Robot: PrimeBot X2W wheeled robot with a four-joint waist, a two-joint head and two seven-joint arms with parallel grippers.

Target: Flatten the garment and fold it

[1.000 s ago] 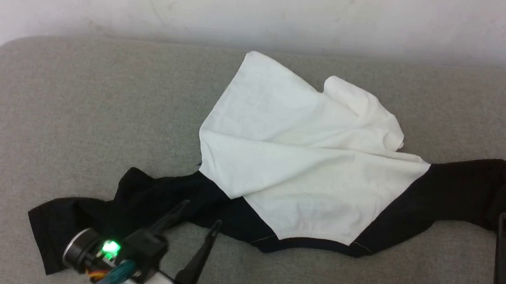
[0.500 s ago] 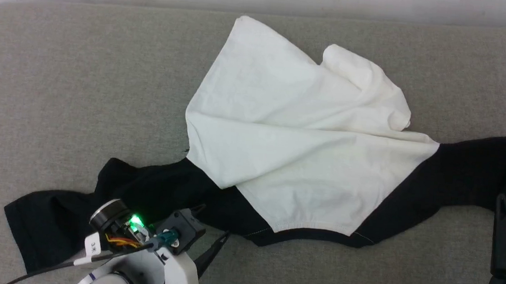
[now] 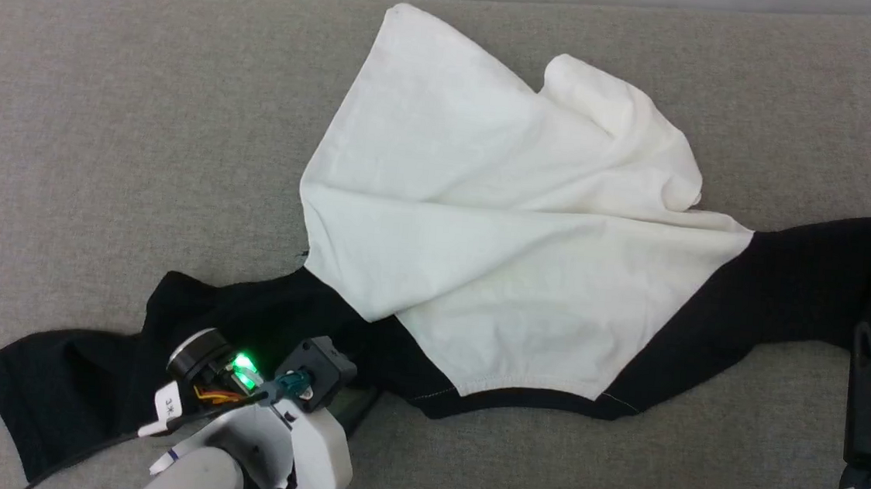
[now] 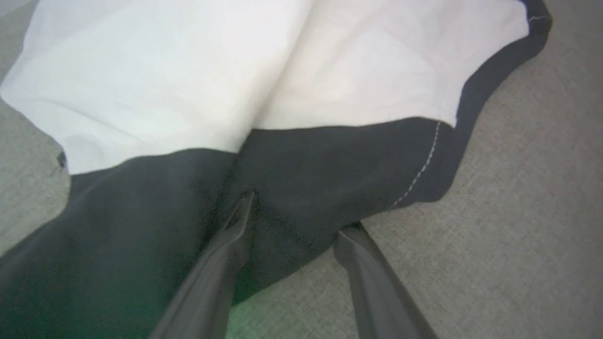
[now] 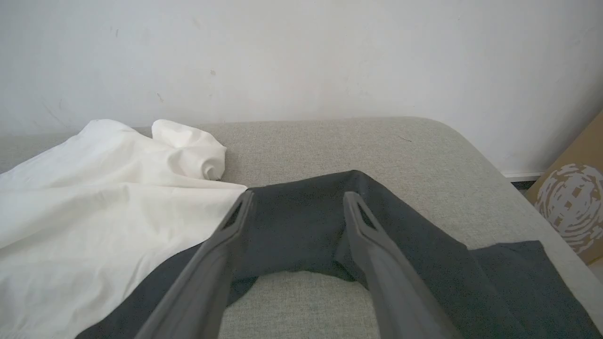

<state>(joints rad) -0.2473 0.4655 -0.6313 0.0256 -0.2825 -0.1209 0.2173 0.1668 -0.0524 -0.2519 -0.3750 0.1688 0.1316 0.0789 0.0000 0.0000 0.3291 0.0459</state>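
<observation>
Garment lies crumpled on the grey cushion, centre to right and reaching both ways. Its long axis runs left to right, roughly along the cushion's near edge, and the right end sits a bit farther back. The left black sleeve trails toward the near left corner, the right black sleeve stretches to the right edge. The white body is folded over itself and points at the far edge, its peak close to that edge. A curved black-trimmed edge faces the near edge. Left gripper is down on the black cloth where the left sleeve meets the white part. Its jaws are apart: one finger rests on the cloth, the other is at the cloth's rim on bare cushion, and nothing is pinched yet. Right gripper has its jaws wide, holds nothing and hovers over the right sleeve, with the white wall behind it. Versus a second ago, the head camera has tilted, so the whole scene sits higher in view. The left gripper has dropped from above the sleeve onto it and its jaws have narrowed a little. The garment's lay and the right gripper are unchanged.
</observation>
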